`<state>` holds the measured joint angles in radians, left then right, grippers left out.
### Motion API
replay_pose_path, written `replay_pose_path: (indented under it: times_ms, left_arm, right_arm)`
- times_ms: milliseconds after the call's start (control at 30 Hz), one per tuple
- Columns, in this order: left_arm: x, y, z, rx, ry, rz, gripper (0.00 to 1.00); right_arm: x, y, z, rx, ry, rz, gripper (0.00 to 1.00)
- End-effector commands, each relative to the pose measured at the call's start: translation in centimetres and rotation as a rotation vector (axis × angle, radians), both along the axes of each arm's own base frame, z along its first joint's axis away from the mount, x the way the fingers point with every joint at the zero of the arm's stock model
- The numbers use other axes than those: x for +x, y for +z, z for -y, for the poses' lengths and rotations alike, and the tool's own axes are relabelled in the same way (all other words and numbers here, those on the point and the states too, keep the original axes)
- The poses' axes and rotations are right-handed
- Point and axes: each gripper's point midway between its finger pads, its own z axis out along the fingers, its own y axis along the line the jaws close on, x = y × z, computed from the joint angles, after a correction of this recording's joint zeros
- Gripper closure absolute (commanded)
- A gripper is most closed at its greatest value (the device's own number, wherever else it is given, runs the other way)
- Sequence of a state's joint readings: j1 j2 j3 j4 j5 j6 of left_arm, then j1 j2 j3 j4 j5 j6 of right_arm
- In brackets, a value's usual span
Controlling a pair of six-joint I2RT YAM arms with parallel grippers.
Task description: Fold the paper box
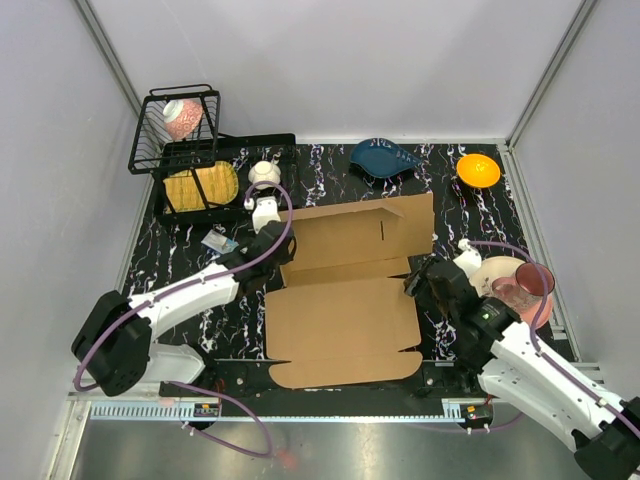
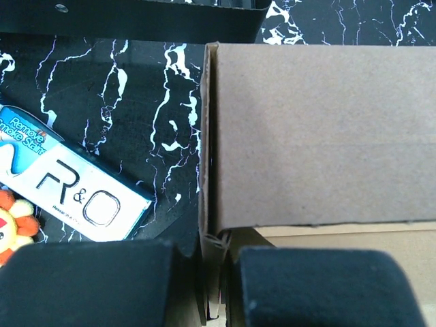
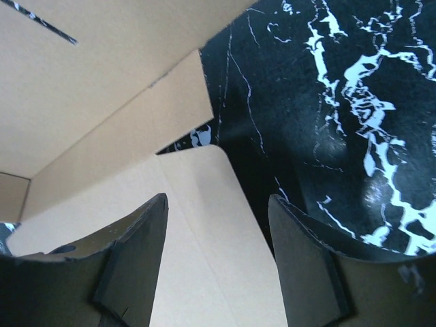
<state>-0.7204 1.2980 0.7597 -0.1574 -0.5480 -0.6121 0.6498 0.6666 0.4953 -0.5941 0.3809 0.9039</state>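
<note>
The paper box point(image 1: 340, 320) is a brown cardboard sheet lying mid-table, its far panel point(image 1: 365, 235) tilted up. My left gripper point(image 1: 283, 245) is at the box's far left corner. In the left wrist view it point(image 2: 216, 289) is shut on a thin upright cardboard flap point(image 2: 206, 170) beside the raised panel point(image 2: 320, 136). My right gripper point(image 1: 418, 280) is at the box's right edge. The right wrist view shows it point(image 3: 218, 204) open, its fingers astride a rounded side flap point(image 3: 204, 238) that lies flat, with nothing held.
A black wire basket point(image 1: 175, 130) and black tray point(image 1: 200, 185) stand at the back left. A white ball point(image 1: 264, 175), blue dish point(image 1: 385, 158) and orange bowl point(image 1: 478, 170) line the back. A pink cup point(image 1: 525, 285) stands right of my right arm. A printed packet point(image 2: 75, 194) lies left of the box.
</note>
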Motion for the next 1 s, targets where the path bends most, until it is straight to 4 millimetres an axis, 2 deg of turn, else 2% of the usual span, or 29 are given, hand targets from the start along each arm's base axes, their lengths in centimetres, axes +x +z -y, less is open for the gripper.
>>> replay_pose_path:
  times_ms: [0,233,333,433,600,800,900,967]
  left_arm:
    - [0.8,2.0,0.2,-0.063,0.035,0.107,1.00]
    - [0.7,2.2,-0.1,-0.031,0.036,0.136,1.00]
    - [0.5,2.3,-0.1,-0.022,0.031,0.142,1.00]
    - [0.3,2.3,0.0,-0.012,0.023,0.145,1.00]
    - [0.0,2.2,0.1,0.014,0.005,0.147,1.00]
    - [0.2,1.8,0.2,0.096,-0.005,0.106,1.00]
    - [0.2,1.6,0.4,0.094,-0.009,0.098,1.00]
    - [0.2,1.4,0.7,0.085,-0.016,0.091,1.00]
  right_arm:
    - [2.9,1.4,-1.6,0.127,-0.089,0.099,0.33]
    - [5.0,-0.6,-2.4,0.092,-0.111,0.097,0.32]
    - [5.4,-2.4,-2.7,0.060,-0.114,0.058,0.33]
    - [6.0,-2.9,-2.8,0.060,-0.120,0.073,0.33]
    - [7.3,-2.7,-2.7,0.039,-0.128,0.114,0.35]
    - [7.9,-2.0,-2.5,-0.012,-0.101,0.144,0.44]
    - [8.1,-2.2,-2.8,-0.024,-0.082,0.136,0.45]
    - [8.0,-3.1,-2.9,-0.032,-0.074,0.111,0.45]
